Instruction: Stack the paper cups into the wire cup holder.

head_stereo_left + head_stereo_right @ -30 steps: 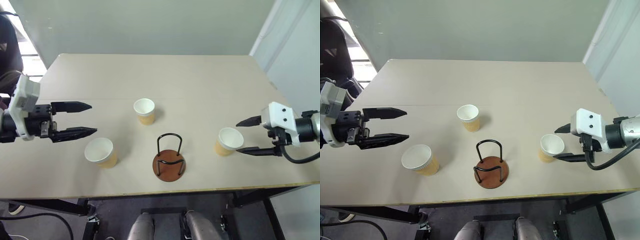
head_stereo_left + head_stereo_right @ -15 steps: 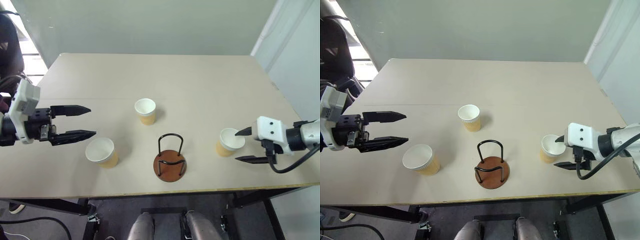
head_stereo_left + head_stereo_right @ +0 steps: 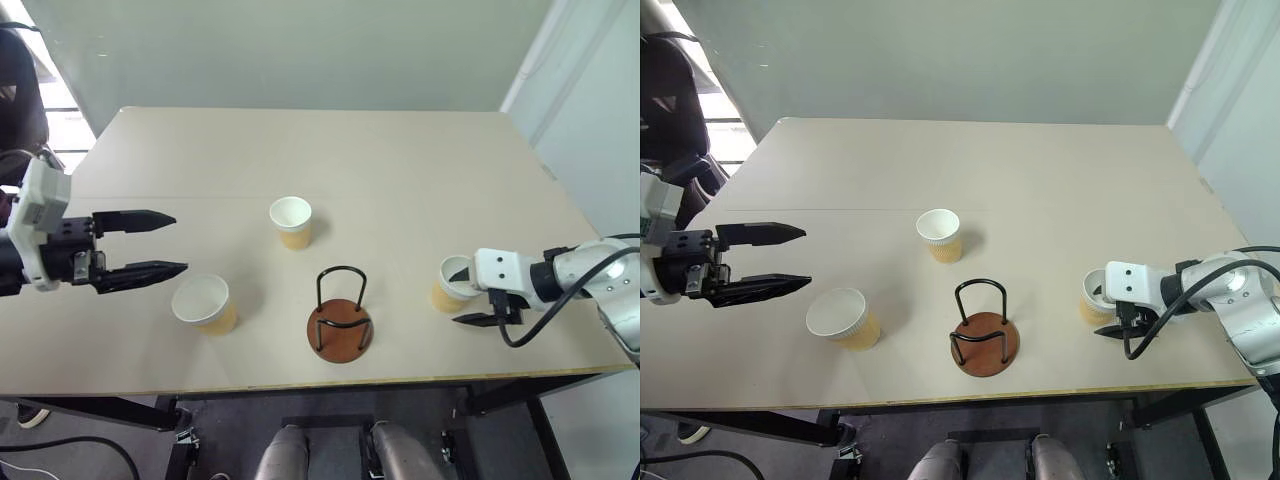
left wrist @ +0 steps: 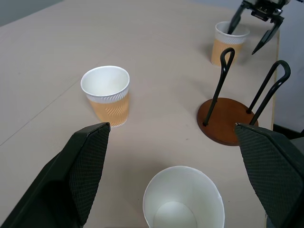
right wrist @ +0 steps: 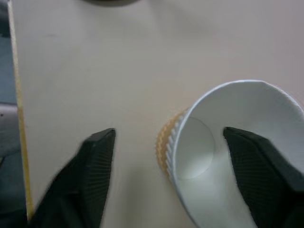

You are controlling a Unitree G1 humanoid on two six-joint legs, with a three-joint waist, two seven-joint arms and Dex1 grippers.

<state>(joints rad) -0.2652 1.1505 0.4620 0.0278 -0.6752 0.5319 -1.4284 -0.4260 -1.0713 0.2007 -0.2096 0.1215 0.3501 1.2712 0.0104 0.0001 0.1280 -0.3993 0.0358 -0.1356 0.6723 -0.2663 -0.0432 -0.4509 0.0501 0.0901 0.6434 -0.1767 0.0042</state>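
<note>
Three paper cups stand upright on the tan table (image 3: pixel 400 160): one at front left (image 3: pixel 203 303), one in the middle (image 3: pixel 291 221), one at the right (image 3: pixel 448 285). The wire cup holder (image 3: pixel 339 325), a brown disc with black wire loops, stands between them near the front and holds nothing. My right gripper (image 3: pixel 461 297) is low at the right cup (image 5: pixel 228 142), open, one finger inside the rim and the other outside on the front-edge side, with a gap still showing. My left gripper (image 3: pixel 180 241) hovers open just left of the front-left cup (image 4: pixel 183 209), with nothing between its fingers.
The table's front edge (image 3: pixel 330 382) runs close to the holder and the right cup. A seam crosses the tabletop behind the middle cup. A dark chair (image 3: pixel 20 100) sits past the far left corner, and a wall stands close to the right.
My right gripper has sunk toward the right cup and its fingers have narrowed, one tip now inside the rim. The left gripper and the cups have stayed put.
</note>
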